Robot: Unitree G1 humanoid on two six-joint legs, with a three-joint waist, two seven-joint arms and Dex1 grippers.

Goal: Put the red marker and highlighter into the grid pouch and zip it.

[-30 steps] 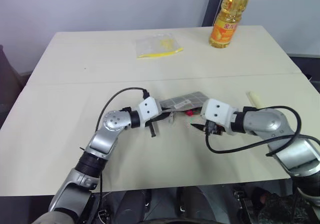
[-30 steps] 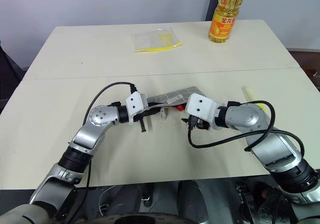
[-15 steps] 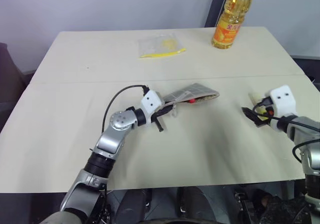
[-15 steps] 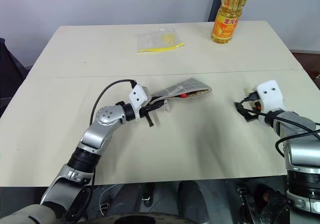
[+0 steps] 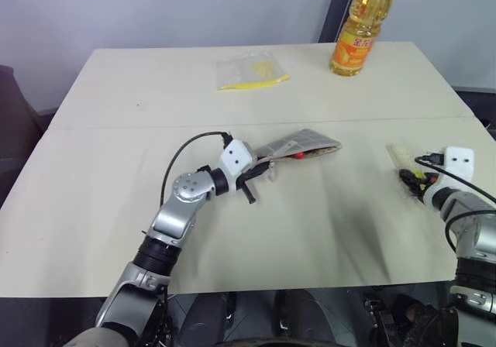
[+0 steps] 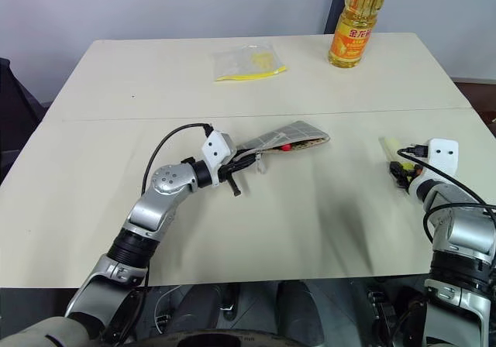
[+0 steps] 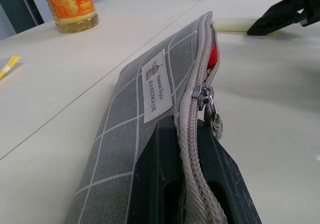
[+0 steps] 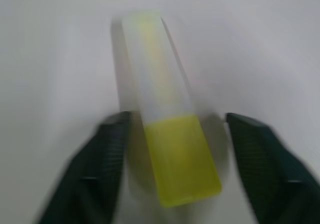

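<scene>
Beige surface (image 5: 116, 169): my right claw (image 8: 172, 129) straddles the highlighter (image 8: 160, 109), fingers apart, not yet gripping. My left claw (image 5: 252, 178) pinches the grid pouch (image 5: 298, 144), red marker (image 5: 297, 156) inside its mouth. Next, I judge: close, lift, insert.

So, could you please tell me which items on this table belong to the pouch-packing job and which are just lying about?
Job:
- grid pouch
- red marker, inside the pouch
- highlighter

Lying about:
- oil bottle
- clear bag with yellow contents

The beige table (image 5: 116, 207) bears the highlighter (image 5: 401, 154), an oil bottle (image 5: 359, 29) and a clear bag (image 5: 249, 71).
</scene>
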